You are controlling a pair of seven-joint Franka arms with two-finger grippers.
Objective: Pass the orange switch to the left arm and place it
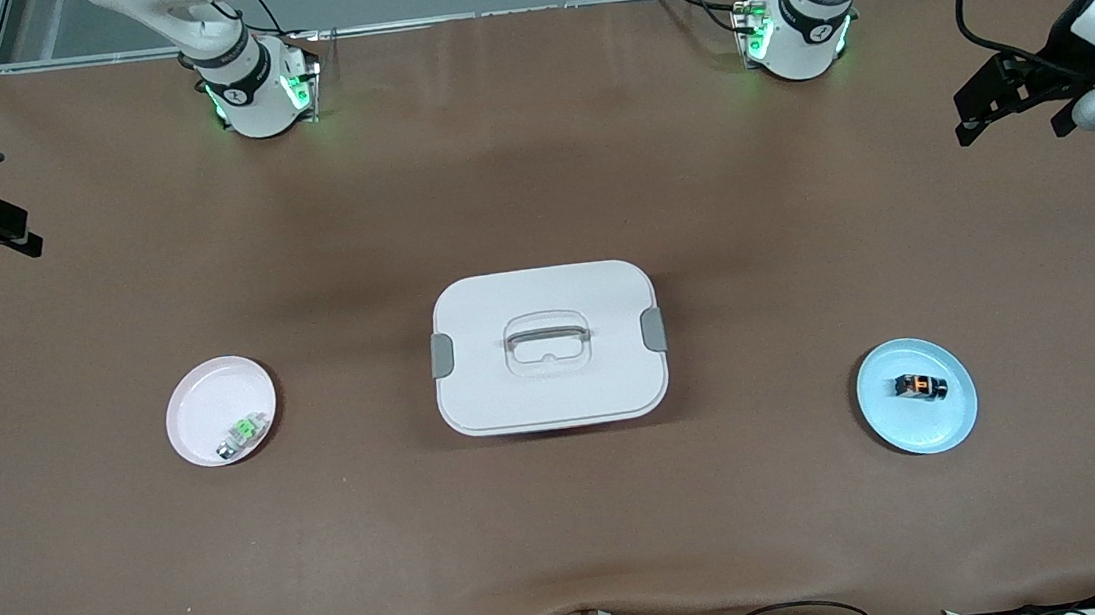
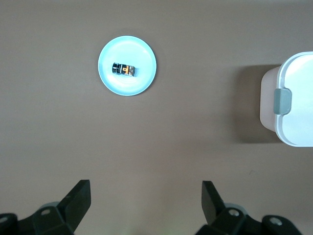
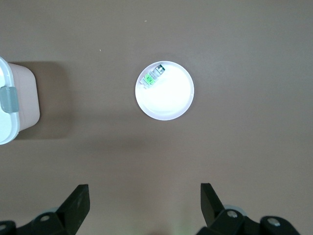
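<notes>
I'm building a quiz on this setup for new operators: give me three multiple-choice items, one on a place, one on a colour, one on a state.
1. Where does the orange switch lie?
A. On the blue plate
B. On the box lid
C. On the bare table

2. What colour is the plate under the green-and-silver part?
A. Black
B. Pale pink
C. Yellow

3. How is the box?
A. Lid off
B. Tipped over
C. Lidded, upright, between the plates

Answers: 1 A, the switch rests inside the blue plate's rim; 2 B, the plate shows pale pink in the front view; 3 C, the lid with its grey handle sits on top.
</notes>
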